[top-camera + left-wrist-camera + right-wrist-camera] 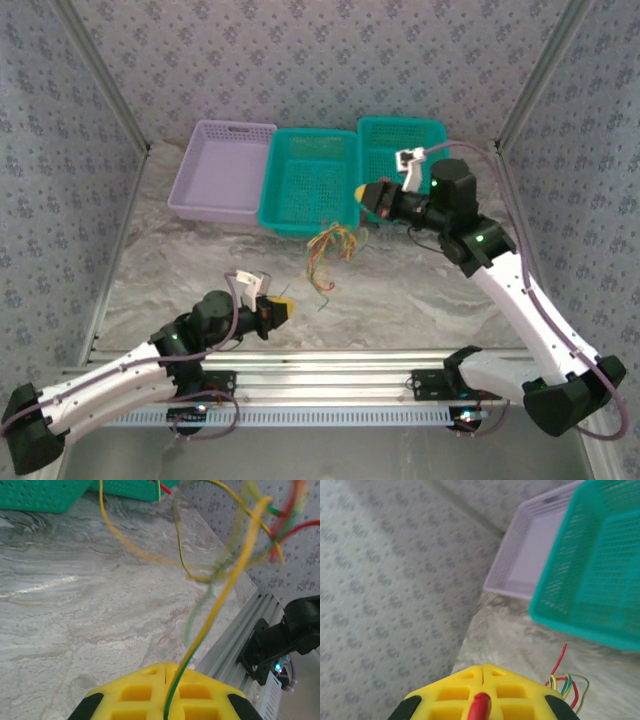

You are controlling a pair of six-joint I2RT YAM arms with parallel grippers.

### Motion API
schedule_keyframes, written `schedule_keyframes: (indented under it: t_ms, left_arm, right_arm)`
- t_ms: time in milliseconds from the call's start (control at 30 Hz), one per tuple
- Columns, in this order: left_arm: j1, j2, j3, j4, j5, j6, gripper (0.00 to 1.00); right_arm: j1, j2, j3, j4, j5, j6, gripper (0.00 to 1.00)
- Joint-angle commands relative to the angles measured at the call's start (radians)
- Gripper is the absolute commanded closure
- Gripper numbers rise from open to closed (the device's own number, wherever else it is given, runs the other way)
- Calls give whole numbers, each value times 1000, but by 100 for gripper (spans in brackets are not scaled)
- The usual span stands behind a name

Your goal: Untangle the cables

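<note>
Yellow pads on both grippers are pressed together, each nipping a wire.

From the top camera, the cables (335,245) form a loose knot over the marble table (180,270), strung between the two. The left gripper (283,305) sits at seven o'clock from the knot, its arm low and stretched along the near edge. The right gripper (362,192) sits at one o'clock, its arm reared up with the elbow bent, near the green basket (285,222).

From the left wrist, the fingers pinch a yellow-green wire (220,605) that runs toward one o'clock into the snarl.

From the right wrist, the fingers clamp a red wire (480,706); loose ends (565,685) lie at four o'clock.

The step looks like pulling the knot apart. Next, I judge, the arms should draw slowly away from each other so the knot loosens and does not tighten.
</note>
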Motion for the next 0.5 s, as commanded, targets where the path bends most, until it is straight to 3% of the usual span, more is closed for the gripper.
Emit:
schedule_keyframes:
  t_ms: [0,200,467]
  left_arm:
    - [20,-58,-2,-84,-20,1,100]
    - [55,-178,-2,-199,-41,5,100]
    - [86,-237,37,-309,-55,27,100]
  right_arm:
    - [-88,-23,-3,-45,-32,1,100]
    - [-180,-31,-90,-17,-54,23,100]
    - [-192,-46,-139,-42,-29,-10,100]
